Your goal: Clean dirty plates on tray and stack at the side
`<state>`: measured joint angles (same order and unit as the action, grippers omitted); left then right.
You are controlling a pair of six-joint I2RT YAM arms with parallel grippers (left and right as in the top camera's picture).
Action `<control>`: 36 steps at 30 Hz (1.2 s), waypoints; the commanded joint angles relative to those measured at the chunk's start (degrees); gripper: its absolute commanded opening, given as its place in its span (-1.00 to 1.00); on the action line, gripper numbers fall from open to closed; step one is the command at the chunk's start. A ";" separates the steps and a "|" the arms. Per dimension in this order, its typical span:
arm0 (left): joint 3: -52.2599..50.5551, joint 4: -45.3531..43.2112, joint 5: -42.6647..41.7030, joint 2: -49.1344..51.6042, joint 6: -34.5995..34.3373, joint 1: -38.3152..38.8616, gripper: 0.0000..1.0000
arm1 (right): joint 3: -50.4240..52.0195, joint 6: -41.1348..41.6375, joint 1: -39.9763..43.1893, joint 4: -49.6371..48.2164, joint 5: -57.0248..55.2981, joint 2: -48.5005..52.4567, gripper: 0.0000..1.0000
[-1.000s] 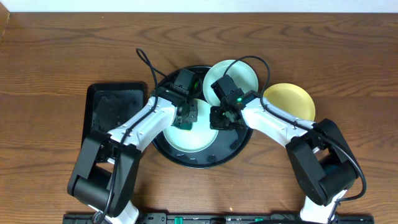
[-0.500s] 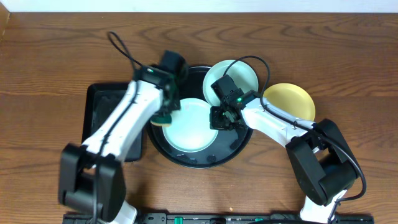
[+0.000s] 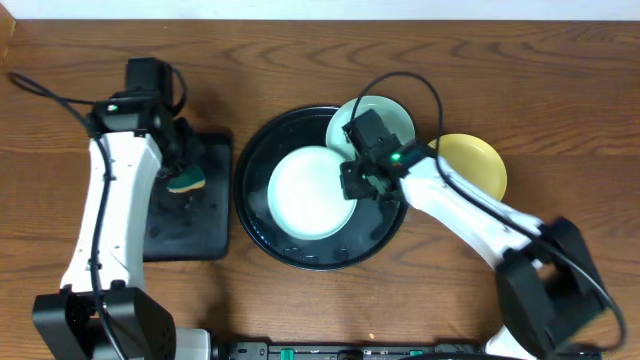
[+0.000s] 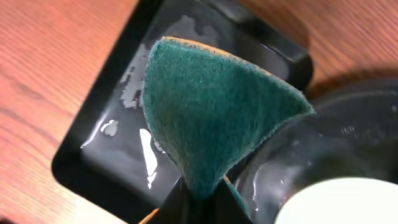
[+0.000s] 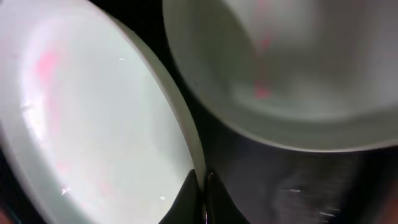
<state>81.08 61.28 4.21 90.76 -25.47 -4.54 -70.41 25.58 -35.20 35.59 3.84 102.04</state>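
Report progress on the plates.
Done: the yellow plate lies on the table, off the tray. In hand: right fingers pinch one mint plate's rim; left fingers hold the sponge. Left: that plate is being lifted off the tray and the second mint plate rests at the tray's edge; nothing stacked.

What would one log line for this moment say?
left hand: holds sponge over small tray | right hand: grips mint plate rim
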 commanded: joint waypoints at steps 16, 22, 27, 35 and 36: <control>0.90 -0.07 -0.72 -0.55 0.52 -1.92 -0.85 | -1.60 -16.72 -19.89 -0.22 -57.55 -15.15 -0.98; 0.90 -0.04 -0.72 -0.55 0.55 -1.92 -0.85 | -1.60 -21.27 -25.73 -5.03 -71.38 -15.15 -0.98; 0.90 -0.07 -0.68 -0.55 0.55 -1.92 -0.85 | -1.60 -28.02 -28.59 -12.98 -81.46 -15.15 -0.98; 0.90 -0.04 -0.57 -0.55 0.55 -1.92 -0.85 | -1.60 -40.30 -29.31 -26.01 -83.56 -15.17 -0.98; 0.90 -0.04 -0.57 -0.55 0.55 -1.92 -0.85 | -1.60 -40.48 -29.31 -26.23 -83.54 -15.17 -0.98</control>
<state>81.08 61.14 3.33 90.76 -25.47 -6.28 -70.91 -9.72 -63.99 10.50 -76.09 87.88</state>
